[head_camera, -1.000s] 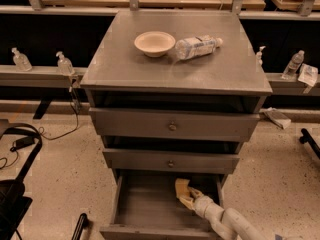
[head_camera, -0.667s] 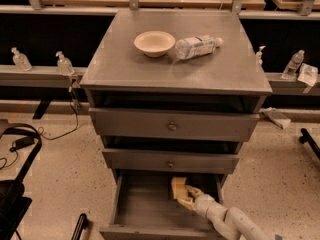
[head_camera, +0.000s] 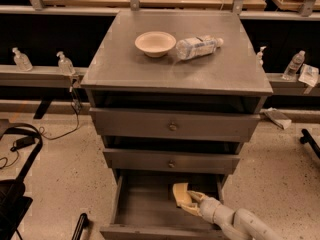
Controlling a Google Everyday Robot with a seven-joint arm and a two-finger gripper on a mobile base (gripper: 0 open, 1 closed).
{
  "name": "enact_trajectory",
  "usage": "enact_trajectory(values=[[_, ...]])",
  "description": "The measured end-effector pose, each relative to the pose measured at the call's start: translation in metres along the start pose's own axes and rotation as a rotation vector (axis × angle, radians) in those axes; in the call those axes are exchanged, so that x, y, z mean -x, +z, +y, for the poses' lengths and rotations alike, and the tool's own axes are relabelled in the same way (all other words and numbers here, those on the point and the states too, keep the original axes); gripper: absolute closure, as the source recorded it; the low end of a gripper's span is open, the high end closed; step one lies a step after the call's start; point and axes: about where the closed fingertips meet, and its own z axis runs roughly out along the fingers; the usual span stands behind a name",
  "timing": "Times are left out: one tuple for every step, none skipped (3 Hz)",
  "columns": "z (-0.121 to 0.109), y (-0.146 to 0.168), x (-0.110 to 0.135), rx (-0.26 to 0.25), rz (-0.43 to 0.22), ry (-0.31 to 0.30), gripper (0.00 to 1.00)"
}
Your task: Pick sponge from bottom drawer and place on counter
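Observation:
The bottom drawer (head_camera: 145, 209) stands pulled open at the foot of the grey cabinet. The pale-yellow sponge (head_camera: 179, 191) is inside it, right of the middle, tilted up off the tray. My gripper (head_camera: 187, 201) reaches into the drawer from the lower right. Its cream fingers are closed on the sponge's near end. The counter (head_camera: 150, 71) is the scuffed grey cabinet top above, well above the gripper.
A cream bowl (head_camera: 155, 43) and a plastic water bottle (head_camera: 198, 47) lying on its side rest on the back of the counter. Two shut drawer fronts with round knobs (head_camera: 173, 126) overhang the open drawer. Small bottles stand on the ledges at both sides. Black gear lies on the floor at left.
The gripper and the sponge have shifted together slightly to the left inside the drawer, then a little higher and toward the drawer's front. Nothing on the counter moved.

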Motion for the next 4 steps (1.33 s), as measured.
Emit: enact_trajectory(values=[[0.000,0.000,0.000,0.000,0.000,0.000,1.00],[0.003,0.004,0.011,0.058,0.010,-0.001,1.00],[0.009,-0.011,0.042,0.121,0.030,0.021,1.00],[0.026,-0.041,0.087,0.191,-0.003,0.015,1.00]])
